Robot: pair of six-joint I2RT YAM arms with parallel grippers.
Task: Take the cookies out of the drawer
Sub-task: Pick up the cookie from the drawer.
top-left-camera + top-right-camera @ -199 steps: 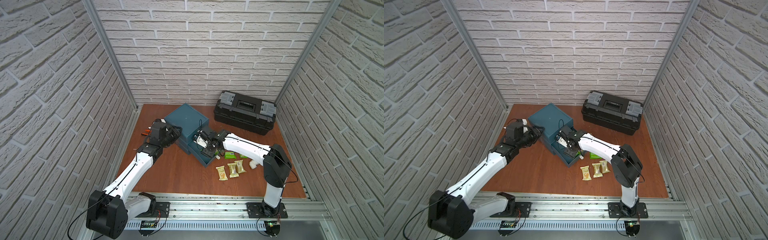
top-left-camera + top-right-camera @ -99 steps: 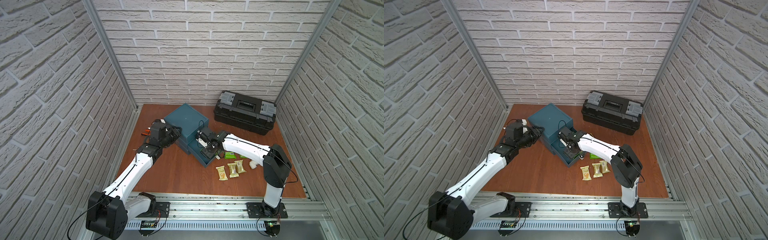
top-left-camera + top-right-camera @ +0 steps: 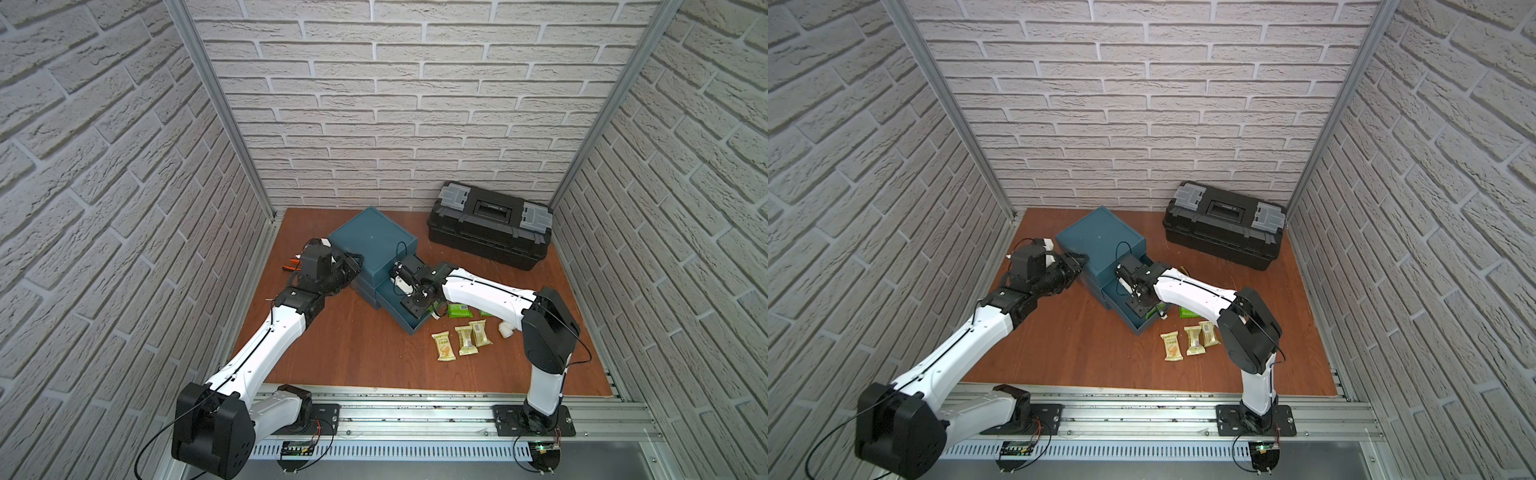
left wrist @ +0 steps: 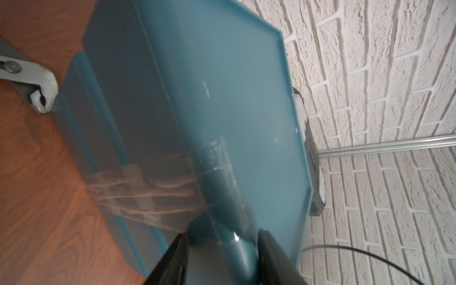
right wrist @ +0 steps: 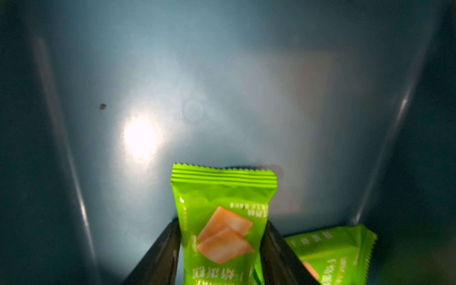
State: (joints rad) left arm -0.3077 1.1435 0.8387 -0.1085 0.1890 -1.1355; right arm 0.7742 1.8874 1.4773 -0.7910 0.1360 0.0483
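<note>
The right gripper [image 5: 222, 223] sat inside the open drawer [image 5: 222, 86], its jaws closed in on both long edges of a green packet [image 5: 223, 197]. A second green packet [image 5: 333, 249] lay just beside it; how many more lay out of view could not be told. The soft wrapper would likely buckle, so the lift called for a light squeeze and a straight rise clear of the drawer walls before swinging toward the pale gold packets [image 3: 461, 338] on the table [image 3: 353, 353]. The left gripper [image 4: 222, 233] clamped a rounded corner of the cabinet [image 4: 234, 98], steadying it.
</note>
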